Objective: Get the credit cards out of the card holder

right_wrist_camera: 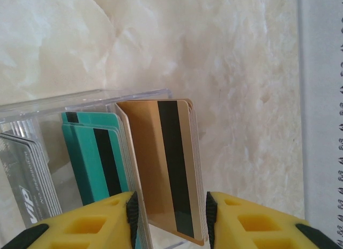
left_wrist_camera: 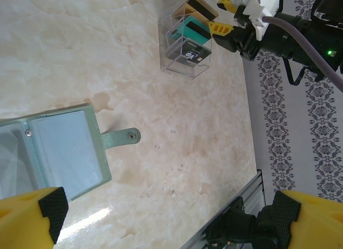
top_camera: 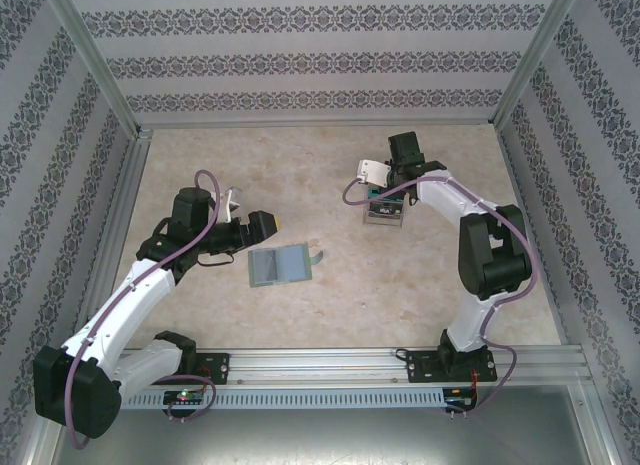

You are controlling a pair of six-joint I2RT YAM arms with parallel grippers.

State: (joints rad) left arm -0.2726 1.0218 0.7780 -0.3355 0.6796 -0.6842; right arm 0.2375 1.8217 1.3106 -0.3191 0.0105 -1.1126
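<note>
Yellow-fingered, the left gripper (top_camera: 262,225) sits left of centre with its jaws spread wide and nothing between them. Just to its lower right the card holder (top_camera: 280,266) lies open on the marbled table (top_camera: 420,295). Right of centre, the credit cards (right_wrist_camera: 161,163) stand on edge in a clear box (right_wrist_camera: 80,99). The right gripper (right_wrist_camera: 171,211) straddles the gold ones; I cannot tell whether it pinches them.

I'm looking into a robot lab cell: aluminium frame (top_camera: 96,69), patterned wallpaper panels (top_camera: 320,45), marble-look desk (top_camera: 330,315), mounting rail (top_camera: 330,360).
</note>
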